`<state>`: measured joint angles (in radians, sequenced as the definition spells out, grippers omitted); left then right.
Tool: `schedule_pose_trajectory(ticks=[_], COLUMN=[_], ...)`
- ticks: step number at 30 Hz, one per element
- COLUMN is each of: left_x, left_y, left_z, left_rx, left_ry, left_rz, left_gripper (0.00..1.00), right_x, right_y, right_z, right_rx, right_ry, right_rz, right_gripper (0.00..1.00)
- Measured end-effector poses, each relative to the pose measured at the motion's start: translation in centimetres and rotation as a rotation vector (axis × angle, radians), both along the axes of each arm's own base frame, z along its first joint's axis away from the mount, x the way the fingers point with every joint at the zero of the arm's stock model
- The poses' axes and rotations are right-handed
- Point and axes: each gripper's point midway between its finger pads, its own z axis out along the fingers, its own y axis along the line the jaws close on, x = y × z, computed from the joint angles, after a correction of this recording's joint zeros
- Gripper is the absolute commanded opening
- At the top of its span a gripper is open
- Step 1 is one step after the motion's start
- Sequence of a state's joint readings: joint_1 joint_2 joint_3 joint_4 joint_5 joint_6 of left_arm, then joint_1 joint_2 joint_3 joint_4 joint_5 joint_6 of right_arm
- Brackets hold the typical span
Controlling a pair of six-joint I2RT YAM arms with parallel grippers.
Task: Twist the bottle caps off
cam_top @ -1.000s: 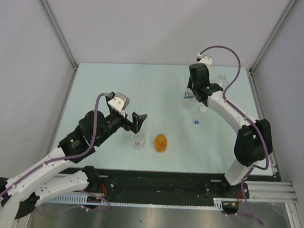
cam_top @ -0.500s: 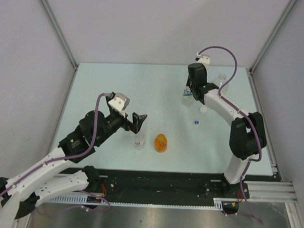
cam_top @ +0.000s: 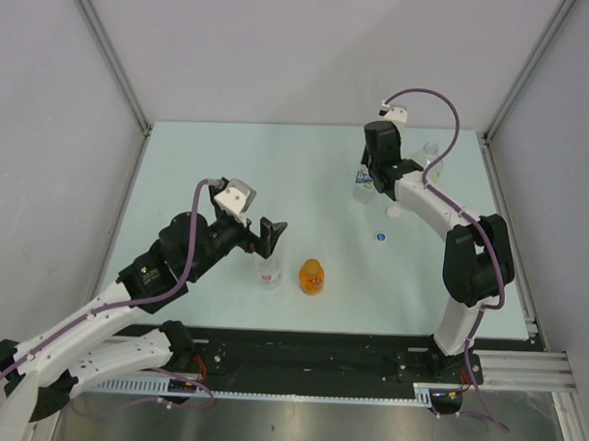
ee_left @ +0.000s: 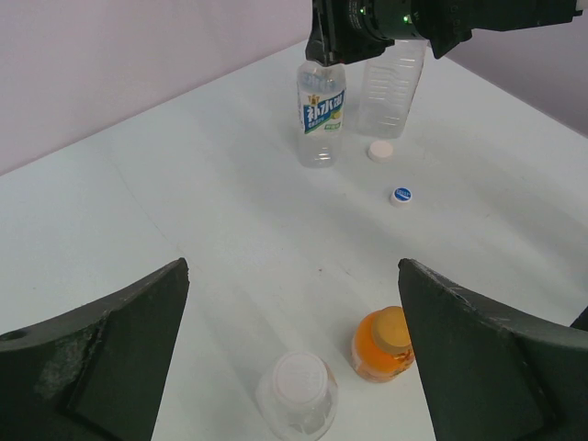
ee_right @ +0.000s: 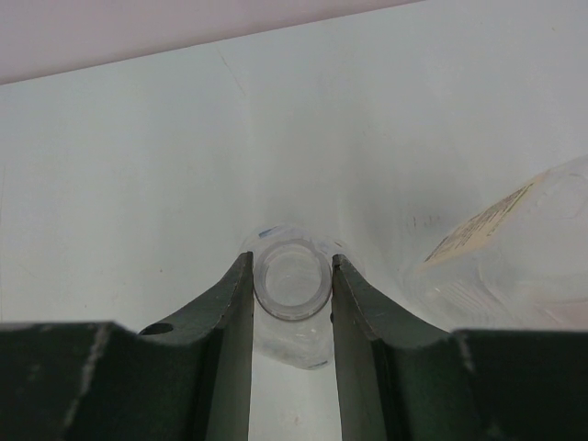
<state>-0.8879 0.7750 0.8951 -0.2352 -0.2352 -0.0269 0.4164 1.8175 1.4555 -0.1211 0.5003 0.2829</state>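
Note:
My right gripper [ee_right: 292, 262] is shut on the white cap of the blue-labelled bottle [ee_left: 321, 115], which stands upright. Beside it stands the large clear bottle [ee_left: 393, 87], uncapped. A loose white cap [ee_left: 379, 151] and a loose blue cap [ee_left: 401, 195] lie on the table in front of them. My left gripper [ee_left: 292, 268] hangs open above the small clear bottle [ee_left: 296, 395], which wears a white cap [ee_left: 296, 377]. To its right stands the orange bottle [ee_left: 378, 354] with its orange-brown cap [ee_left: 393, 327] on.
From above, the two small bottles [cam_top: 268, 271] [cam_top: 312, 276] stand near the table's front middle. The blue-labelled and large clear bottles stand at the back right, close to the right frame post [cam_top: 486, 138]. Grey walls close in the pale table [cam_top: 228, 170] on three sides.
The right arm's wrist has swung slightly toward the back, still gripping the blue-labelled bottle's cap. The left arm has shifted slightly and stays open.

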Motion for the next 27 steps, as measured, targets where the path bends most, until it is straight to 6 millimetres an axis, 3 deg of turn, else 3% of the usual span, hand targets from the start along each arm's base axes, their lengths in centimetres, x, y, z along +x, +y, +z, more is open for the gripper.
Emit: schedule_pose_trajectory(ticks=[8, 27], left_x=[0.0, 0.0], left_y=[-0.1, -0.2], left_z=[-0.1, -0.4], left_rx=[0.001, 0.001], left_ry=[0.002, 0.011], left_rz=[-0.002, -0.005], left_gripper=[1.00, 1.00], right_x=[-0.3, -1.1], right_y=[0.5, 0.8], right_z=[-0.1, 0.5], right_rx=[-0.002, -0.002], right_ry=[0.009, 0.020], right_rz=[0.018, 0.036], right_gripper=[0.57, 0.63])
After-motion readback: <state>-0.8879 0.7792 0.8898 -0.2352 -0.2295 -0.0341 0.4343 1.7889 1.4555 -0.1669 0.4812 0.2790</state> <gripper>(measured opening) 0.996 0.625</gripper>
